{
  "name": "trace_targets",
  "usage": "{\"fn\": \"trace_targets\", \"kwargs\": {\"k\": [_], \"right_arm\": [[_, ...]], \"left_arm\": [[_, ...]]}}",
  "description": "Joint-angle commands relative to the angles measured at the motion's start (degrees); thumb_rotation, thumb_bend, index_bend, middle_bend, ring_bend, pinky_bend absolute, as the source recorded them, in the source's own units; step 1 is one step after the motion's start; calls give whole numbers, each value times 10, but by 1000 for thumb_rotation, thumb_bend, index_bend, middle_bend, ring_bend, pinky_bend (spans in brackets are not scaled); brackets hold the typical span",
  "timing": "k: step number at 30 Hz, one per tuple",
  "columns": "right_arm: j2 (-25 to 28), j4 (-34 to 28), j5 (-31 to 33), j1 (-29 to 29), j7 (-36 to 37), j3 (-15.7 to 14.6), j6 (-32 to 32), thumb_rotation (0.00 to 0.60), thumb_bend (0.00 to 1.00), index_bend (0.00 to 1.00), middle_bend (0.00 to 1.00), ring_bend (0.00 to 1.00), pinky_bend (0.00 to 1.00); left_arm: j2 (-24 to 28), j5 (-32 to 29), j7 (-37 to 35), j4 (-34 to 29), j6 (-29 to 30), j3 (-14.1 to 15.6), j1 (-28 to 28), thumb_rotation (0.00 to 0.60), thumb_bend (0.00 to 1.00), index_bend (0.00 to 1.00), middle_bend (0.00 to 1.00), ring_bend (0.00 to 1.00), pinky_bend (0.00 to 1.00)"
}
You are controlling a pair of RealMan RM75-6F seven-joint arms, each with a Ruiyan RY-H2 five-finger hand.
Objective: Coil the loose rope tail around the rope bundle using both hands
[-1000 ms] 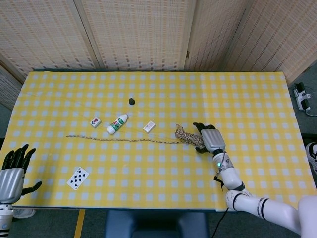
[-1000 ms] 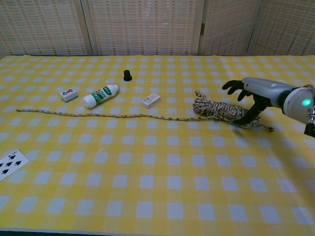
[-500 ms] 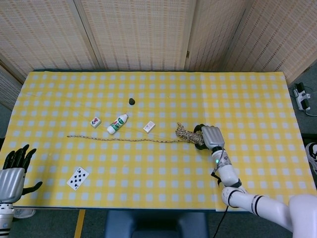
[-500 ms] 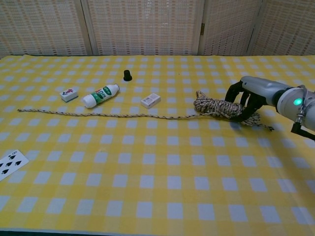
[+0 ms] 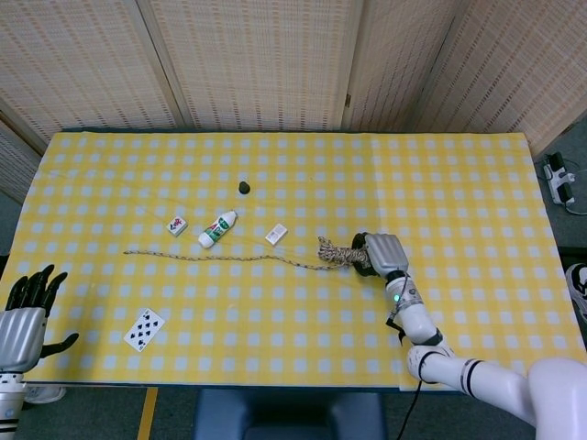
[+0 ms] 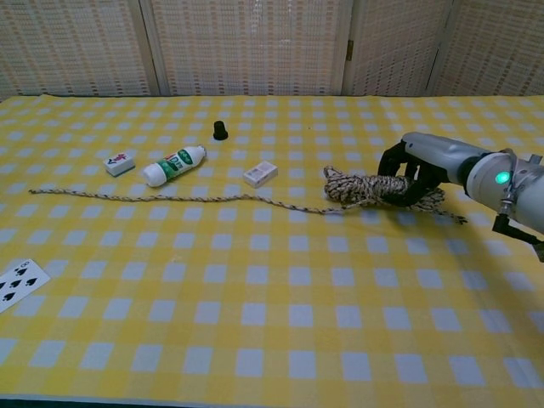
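The rope bundle [image 6: 361, 187] [image 5: 337, 253], a speckled tan coil, lies right of the table's middle. My right hand [image 6: 416, 168] [image 5: 382, 253] grips its right end, fingers curled around it. The loose rope tail [image 6: 170, 199] [image 5: 220, 258] runs left from the bundle in a long line across the cloth, ending near the left side. A short frayed end [image 6: 446, 214] trails right of the hand. My left hand [image 5: 26, 316] hangs open off the table's near left corner, seen only in the head view.
Behind the tail lie a small tile [image 6: 118, 163], a white bottle with a green label [image 6: 173, 165] and a small white box [image 6: 260, 173]. A black cap [image 6: 220, 130] stands further back. A playing card [image 6: 17, 283] lies near the front left edge.
My right hand closed its fingers around the bundle and dragged it a little to the left; the tail near the bundle now bends. The left hand has not moved.
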Motion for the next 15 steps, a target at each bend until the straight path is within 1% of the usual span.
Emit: {"fn": "trace_targets", "kwargs": {"k": [1, 4, 8, 12, 15], "right_arm": [[26, -24, -40, -8, 35, -5, 0, 600, 588, 567, 475, 538, 489], [51, -49, -78, -15, 61, -8, 10, 600, 610, 593, 495, 555, 510], [89, -86, -133, -23, 94, -15, 24, 600, 618, 603, 501, 566, 515], [122, -115, -184, -26, 118, -24, 36, 600, 617, 603, 501, 567, 515], [131, -124, -203, -29, 123, -29, 47, 600, 617, 603, 501, 569, 515]], "left_arm": [[4, 3, -4, 0, -3, -3, -5, 600, 155, 139, 1, 2, 0], [9, 12, -11, -1, -10, -9, -18, 600, 154, 146, 7, 7, 0], [12, 27, -28, 1, -32, -20, -46, 600, 155, 159, 28, 26, 0], [5, 33, -61, 13, -79, -32, -88, 600, 171, 179, 51, 45, 0], [-14, 22, -85, 29, -116, -45, -120, 600, 180, 245, 74, 61, 0]]}}
